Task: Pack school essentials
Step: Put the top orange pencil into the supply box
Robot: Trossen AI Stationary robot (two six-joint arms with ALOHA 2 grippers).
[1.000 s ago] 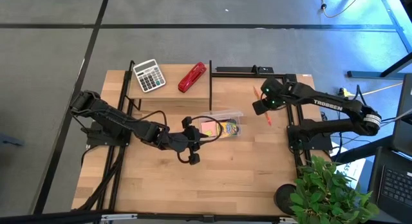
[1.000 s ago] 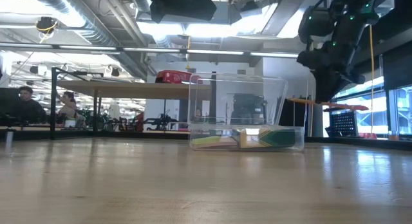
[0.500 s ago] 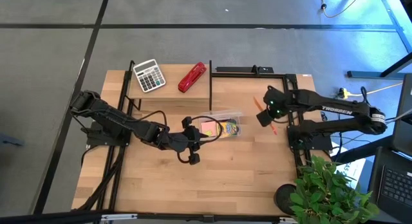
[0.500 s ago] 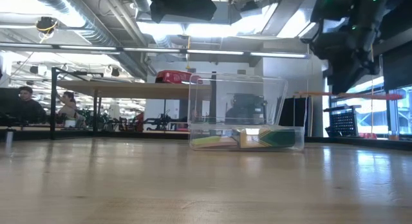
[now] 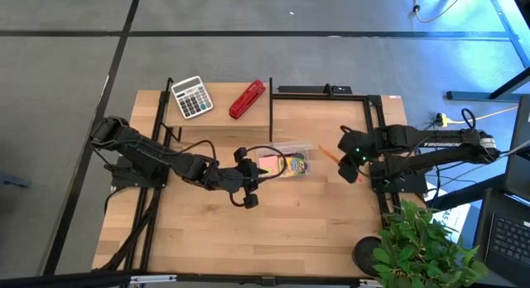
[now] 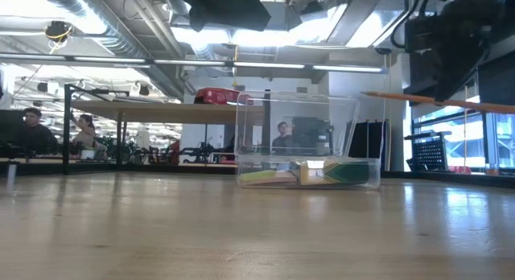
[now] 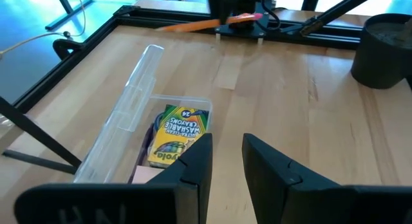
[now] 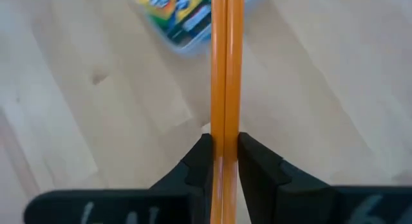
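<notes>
We have two orange pencils (image 8: pixel 225 76) pinched crosswise between the fingers of our right gripper (image 5: pixel 351 156), carried in the air near the right edge of the table (image 5: pixel 315 230), off to the right of the clear box (image 6: pixel 307 140). To do this step well, we judge we should turn the pencils until they run along the box's long side, bring them over the open top, lower them past the rim, and only then let go, so that they do not bridge the walls or roll off. Our left gripper (image 7: pixel 226 161) hangs just beside the box at its left end, its fingers nearly together and holding nothing; we would keep it clear of the drop. The pencils are long, thin and smooth, plain orange shafts with a pink eraser end showing in the left wrist view, and they lie roughly level in the grip. The yellow-green crayon box (image 7: pixel 177 135) already lies inside the clear box, with a pink sticky-note pad (image 5: pixel 267 164) next to it.
</notes>
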